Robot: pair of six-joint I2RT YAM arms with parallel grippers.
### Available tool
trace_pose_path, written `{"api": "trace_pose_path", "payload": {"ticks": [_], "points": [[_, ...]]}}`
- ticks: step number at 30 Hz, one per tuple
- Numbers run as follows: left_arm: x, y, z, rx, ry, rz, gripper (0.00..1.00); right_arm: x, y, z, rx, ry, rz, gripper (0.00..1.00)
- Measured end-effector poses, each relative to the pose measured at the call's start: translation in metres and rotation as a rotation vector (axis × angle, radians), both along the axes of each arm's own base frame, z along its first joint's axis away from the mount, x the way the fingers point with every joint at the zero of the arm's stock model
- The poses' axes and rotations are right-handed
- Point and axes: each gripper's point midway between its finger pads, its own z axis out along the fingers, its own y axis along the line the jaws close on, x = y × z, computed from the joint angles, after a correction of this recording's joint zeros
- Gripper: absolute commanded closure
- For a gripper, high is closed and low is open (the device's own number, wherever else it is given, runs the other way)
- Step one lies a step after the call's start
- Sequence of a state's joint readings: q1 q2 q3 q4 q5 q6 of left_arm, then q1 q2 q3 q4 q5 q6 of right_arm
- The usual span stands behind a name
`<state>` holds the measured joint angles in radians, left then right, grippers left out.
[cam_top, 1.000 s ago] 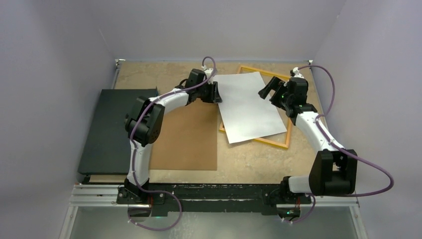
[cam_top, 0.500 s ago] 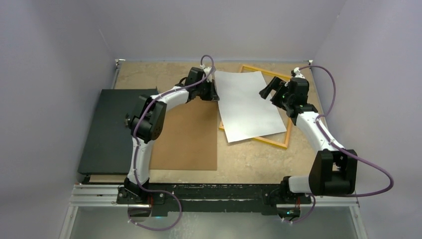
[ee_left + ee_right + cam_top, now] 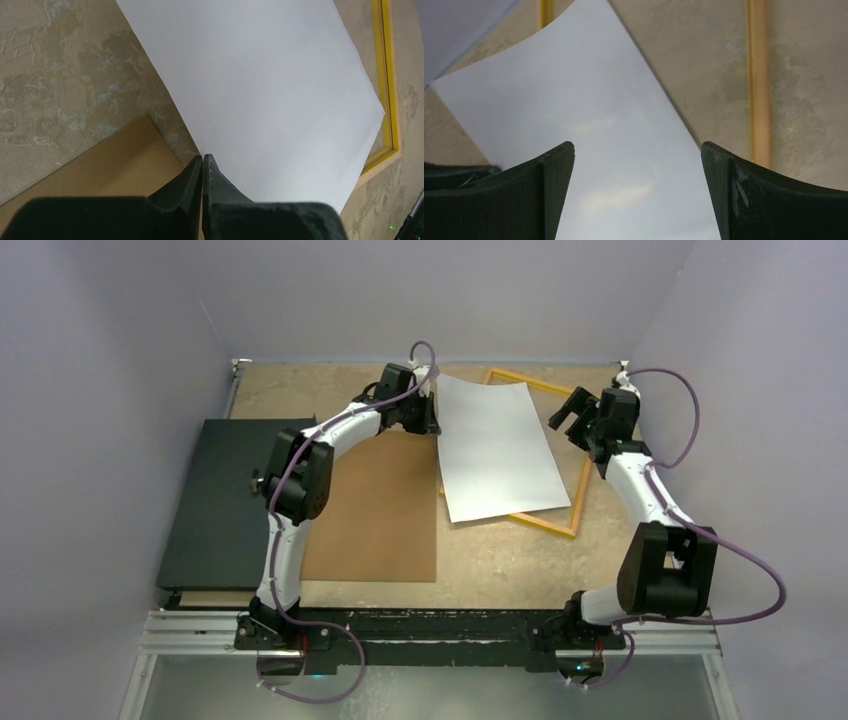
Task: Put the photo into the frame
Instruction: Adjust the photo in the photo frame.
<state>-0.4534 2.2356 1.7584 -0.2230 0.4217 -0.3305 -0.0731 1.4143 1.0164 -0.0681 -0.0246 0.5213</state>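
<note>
From the top camera, we see the frame (image 3: 575, 502) lying flat at the far right of the table (image 3: 300, 390). The photo (image 3: 497, 453) rests across it, white back up and skewed. It covers the frame's left rail, and its near left corner sticks out past the near rail, so it lies over the frame rather than seated in it. A strip of the pane along the right rail is bare. The left gripper (image 3: 430, 415) sits at the photo's far left edge, and the right gripper (image 3: 572, 412) hangs above the frame's far right part. A brown board (image 3: 375, 520) lies left of the frame, with a black panel (image 3: 225, 500) beyond it.

In the left wrist view, the left gripper (image 3: 202, 159) has its two fingers pressed together. The edge of the photo (image 3: 270, 90) runs right into their tips, so we read it as pinched there. The frame (image 3: 387, 100) shows past the sheet's far side, and the brown board (image 3: 115, 165) lies beneath the fingers.

In the right wrist view, the right gripper (image 3: 638, 147) is spread wide and grips nothing. The photo (image 3: 589, 115) lies below the gap, one corner curling up. A rail of the frame (image 3: 758, 90) runs beside it.
</note>
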Motion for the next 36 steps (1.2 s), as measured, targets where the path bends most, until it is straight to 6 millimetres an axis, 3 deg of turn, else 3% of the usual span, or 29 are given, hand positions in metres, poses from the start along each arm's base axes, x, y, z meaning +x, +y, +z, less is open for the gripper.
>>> {"api": "trace_pose_path", "payload": {"ticks": [5,12,20,24,33,36], "points": [[-0.011,0.008,-0.009,0.031,0.044,-0.037,1.00,0.014,-0.036,-0.013,-0.032,0.027,-0.109,0.01],[-0.026,0.017,-0.017,0.069,0.085,-0.102,1.00,0.026,-0.062,-0.042,-0.072,0.090,-0.192,0.01],[-0.020,0.013,0.007,0.077,0.035,-0.174,1.00,0.037,-0.089,-0.060,-0.075,0.086,-0.251,0.01],[-0.020,0.011,0.004,0.077,0.032,-0.197,1.00,0.046,-0.096,-0.073,-0.073,0.084,-0.260,0.01],[-0.028,0.016,-0.038,0.127,0.119,-0.238,1.00,0.059,-0.091,-0.119,-0.034,0.135,-0.227,0.01],[-0.033,0.019,-0.042,0.141,0.134,-0.251,1.00,0.060,-0.091,-0.121,-0.024,0.131,-0.220,0.01]]}}
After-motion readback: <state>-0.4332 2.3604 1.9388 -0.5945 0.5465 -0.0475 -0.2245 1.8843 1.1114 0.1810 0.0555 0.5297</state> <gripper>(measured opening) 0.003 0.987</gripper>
